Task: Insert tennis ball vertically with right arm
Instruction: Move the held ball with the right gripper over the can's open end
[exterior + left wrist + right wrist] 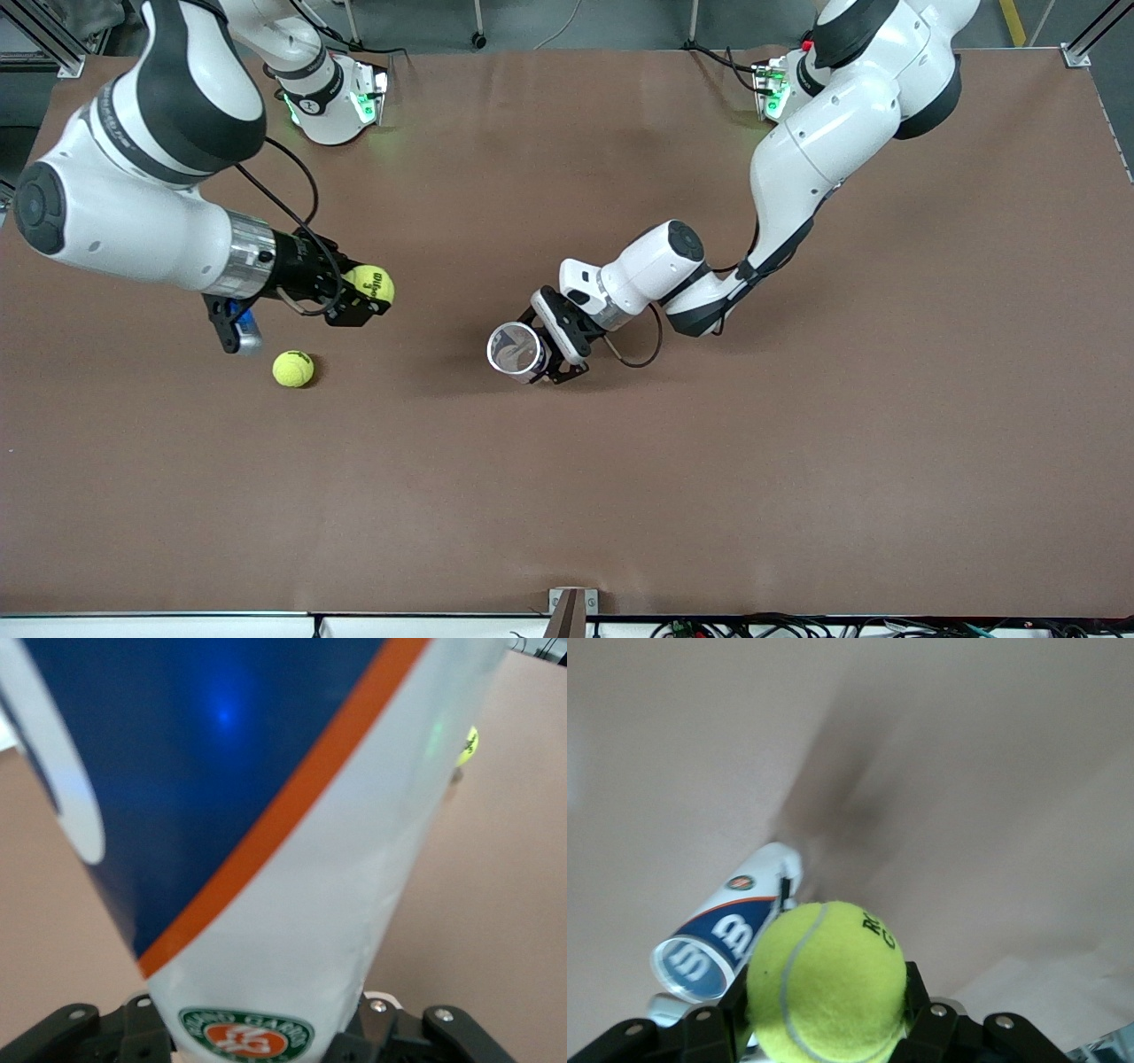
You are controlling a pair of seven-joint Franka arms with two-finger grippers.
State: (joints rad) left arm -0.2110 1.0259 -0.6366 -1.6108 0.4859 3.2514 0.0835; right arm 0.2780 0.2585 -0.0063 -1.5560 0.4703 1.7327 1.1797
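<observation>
My right gripper [365, 299] is shut on a yellow tennis ball [370, 283], held in the air over the right arm's end of the table; the ball fills the right wrist view [828, 983] between the fingers. My left gripper [554, 350] is shut on a white and blue ball can [516, 349], held tilted with its open mouth toward the front camera, over the table's middle. The can fills the left wrist view [266, 842] and shows farther off in the right wrist view [722, 935].
A second yellow tennis ball [293, 369] lies on the brown table [709, 461], nearer to the front camera than my right gripper. It shows as a sliver in the left wrist view [469, 746].
</observation>
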